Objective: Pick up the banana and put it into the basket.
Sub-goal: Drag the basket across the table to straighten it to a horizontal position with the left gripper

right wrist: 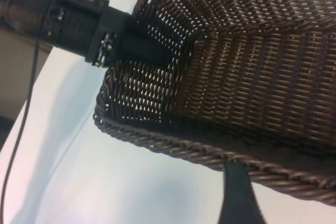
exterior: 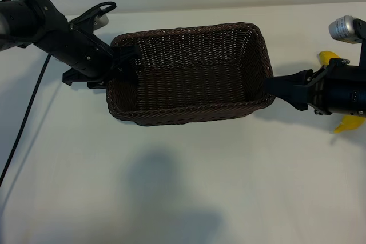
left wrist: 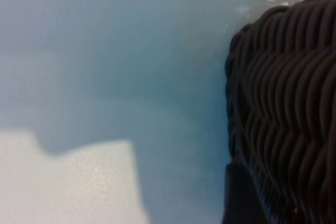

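Note:
The dark brown wicker basket (exterior: 189,30) stands mid-table with nothing inside; its weave (left wrist: 286,98) fills one side of the left wrist view. My left gripper (exterior: 130,64) straddles the basket's left wall, open, one finger (left wrist: 239,198) outside the wall and one finger (right wrist: 149,52) inside. My right gripper (exterior: 273,88) is open at the basket's right wall, a finger (right wrist: 236,192) against the braided rim (right wrist: 173,148). The yellow banana (exterior: 327,57) lies at the far right, mostly hidden under the right arm, its other end (exterior: 349,123) showing below it.
The white table (exterior: 171,187) stretches in front of the basket, crossed by a dark shadow. A black cable (exterior: 26,112) trails down from the left arm along the table's left side.

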